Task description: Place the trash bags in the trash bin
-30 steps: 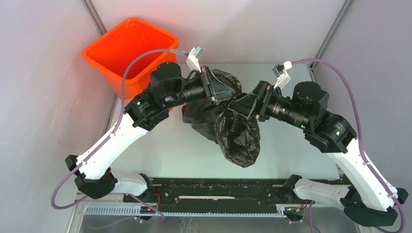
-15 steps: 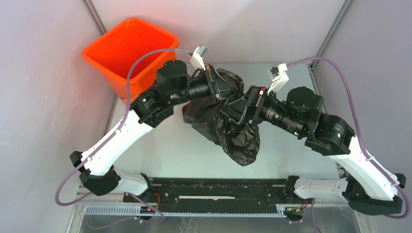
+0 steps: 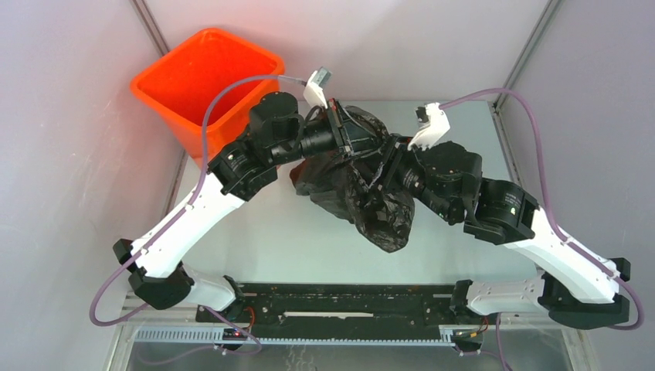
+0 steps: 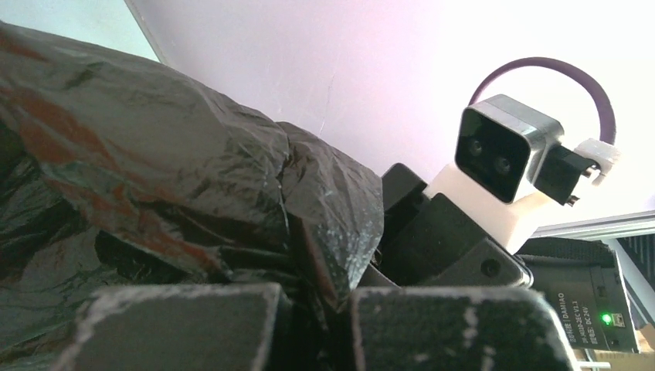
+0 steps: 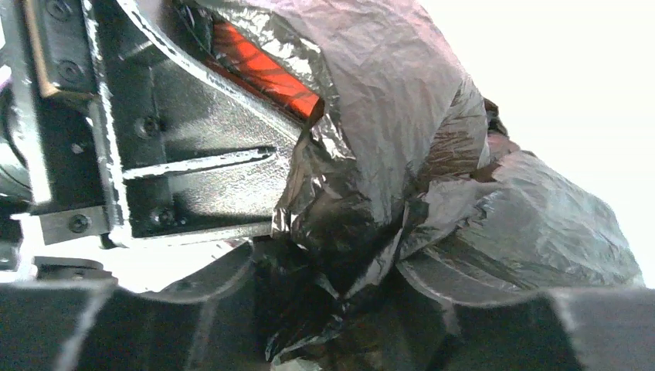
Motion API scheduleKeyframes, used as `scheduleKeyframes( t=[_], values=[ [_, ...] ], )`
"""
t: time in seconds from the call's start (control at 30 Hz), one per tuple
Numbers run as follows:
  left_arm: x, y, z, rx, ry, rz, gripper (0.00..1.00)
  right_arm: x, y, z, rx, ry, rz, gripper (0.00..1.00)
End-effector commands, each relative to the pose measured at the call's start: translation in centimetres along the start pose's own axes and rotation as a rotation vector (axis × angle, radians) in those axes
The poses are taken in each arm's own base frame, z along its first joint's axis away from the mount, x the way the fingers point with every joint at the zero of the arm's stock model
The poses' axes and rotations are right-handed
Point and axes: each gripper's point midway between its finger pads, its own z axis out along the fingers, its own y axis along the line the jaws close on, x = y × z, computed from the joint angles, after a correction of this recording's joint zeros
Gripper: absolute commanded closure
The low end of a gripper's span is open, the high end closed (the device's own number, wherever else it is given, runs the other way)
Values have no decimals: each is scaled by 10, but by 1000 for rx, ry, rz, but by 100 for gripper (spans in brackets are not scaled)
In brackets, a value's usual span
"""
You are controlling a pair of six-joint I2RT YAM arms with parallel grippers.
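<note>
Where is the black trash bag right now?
Top view: the black trash bag is centre frame, right of the orange bin, bunched between the left tool and the right tool; the left grips its far end.

From above, the black trash bag swallows the fingertips of my left gripper and right gripper. The right wrist view crops its fingers to dark blurs, and I can't tell whether they grip anything.
</note>
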Motion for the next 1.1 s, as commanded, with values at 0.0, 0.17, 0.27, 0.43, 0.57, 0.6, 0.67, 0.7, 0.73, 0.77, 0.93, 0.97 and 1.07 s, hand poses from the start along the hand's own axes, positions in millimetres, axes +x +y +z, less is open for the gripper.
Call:
scheduleKeyframes(
  t=[0.0,0.17,0.27,0.43,0.57,0.6,0.67,0.7,0.73,0.77,0.93,0.97,1.07],
  values=[
    [-11,-26,-13,60,-38,36,97,-24,4,-13,-36,-104,41,60],
    [-12,-30,-29,63,-54,109,44,-22,-13,-23,-14,-118,74,95],
    [-16,-32,-48,54,-81,190,15,-23,-29,-28,18,-120,90,100],
    [-12,-28,-95,17,-96,359,0,-27,-57,-38,69,-110,117,100],
    [-18,3,-139,-173,-130,470,0,-37,-77,-46,116,-122,115,100],
    [-25,15,-152,-259,-163,485,0,-41,-82,-51,130,-130,109,100],
    [-48,38,-180,-447,-251,507,0,-48,-90,-61,147,-140,90,100],
    [-60,53,-195,-562,-291,521,0,-53,-91,-66,149,-147,82,100],
    [-74,58,-210,-645,-349,538,1,-55,-92,-71,151,-148,76,100],
    [-88,68,-220,-742,-397,546,0,-56,-93,-76,148,-145,68,100],
    [-149,92,-234,-984,-573,573,1,-51,-93,-89,133,-109,29,100],
    [-160,97,-231,-1018,-590,576,1,-49,-94,-92,129,-105,22,100],
    [-191,116,-215,-1091,-594,608,1,-46,-94,-102,108,-105,3,100]
  ],
)
